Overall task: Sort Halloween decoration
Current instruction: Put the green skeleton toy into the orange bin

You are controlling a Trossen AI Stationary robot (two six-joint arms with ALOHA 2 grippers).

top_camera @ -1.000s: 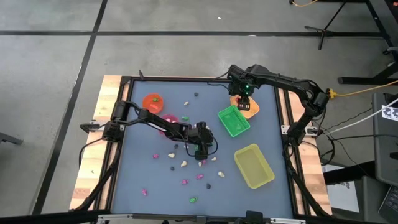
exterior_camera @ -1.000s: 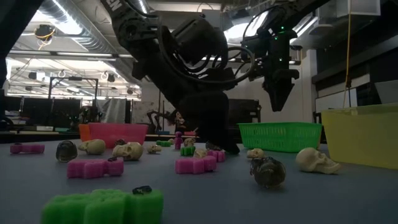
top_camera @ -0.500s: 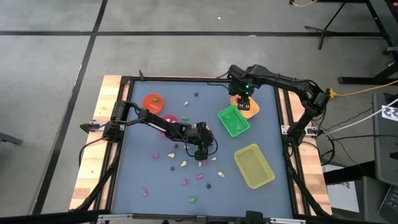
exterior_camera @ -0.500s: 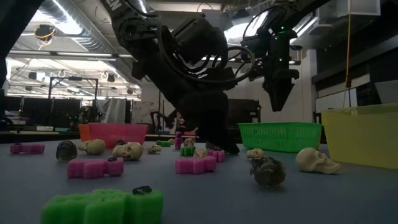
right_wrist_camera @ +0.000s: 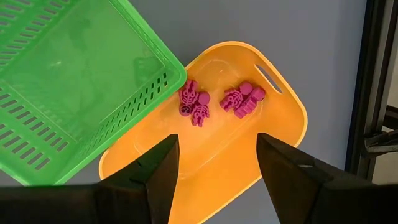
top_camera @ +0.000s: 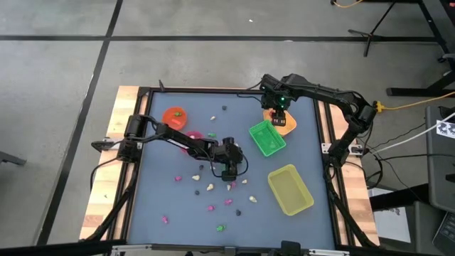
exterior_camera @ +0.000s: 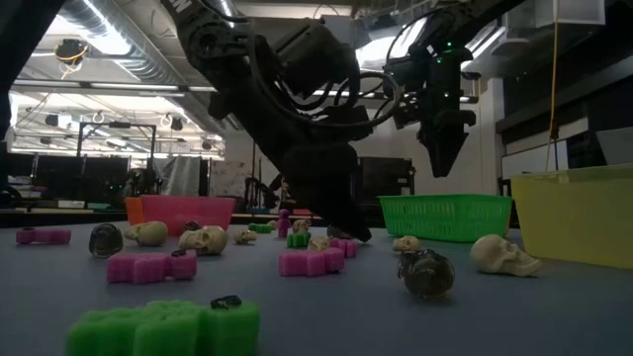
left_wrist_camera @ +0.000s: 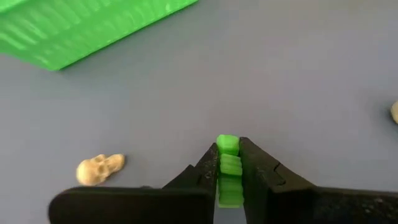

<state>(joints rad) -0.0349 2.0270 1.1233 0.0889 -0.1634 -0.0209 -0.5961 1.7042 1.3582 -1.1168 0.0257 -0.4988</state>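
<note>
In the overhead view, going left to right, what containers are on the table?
Orange cup → pink cup → green tray → orange tray → yellow tray.

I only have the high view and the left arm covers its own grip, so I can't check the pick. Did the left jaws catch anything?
Observer: Yes. In the left wrist view the left gripper is shut on a small bright green ridged trinket.
Operator: Is the green mesh plastic basket empty?
Observer: The part of the green mesh plastic basket in the right wrist view holds nothing.
Operator: What is in the orange tray under the right arm?
Observer: The orange oval plastic tray holds pink skeleton trinkets; the right gripper hangs open above it.
</note>
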